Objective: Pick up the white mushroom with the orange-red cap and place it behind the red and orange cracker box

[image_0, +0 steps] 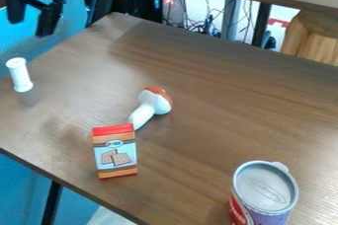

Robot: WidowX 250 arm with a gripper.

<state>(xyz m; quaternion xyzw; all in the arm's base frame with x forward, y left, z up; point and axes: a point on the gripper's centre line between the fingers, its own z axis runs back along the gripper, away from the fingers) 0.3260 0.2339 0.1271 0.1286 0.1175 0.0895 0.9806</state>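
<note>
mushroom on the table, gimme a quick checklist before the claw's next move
- claw open: ok
- nothing between its fingers: ok
- claw lined up over the mushroom: not ok, it hangs at the upper left
- mushroom apart from the cracker box: cannot tell, the stem end is right by the box's red top
- white cylinder upright: ok
- can upright: ok, at the lower right
</note>
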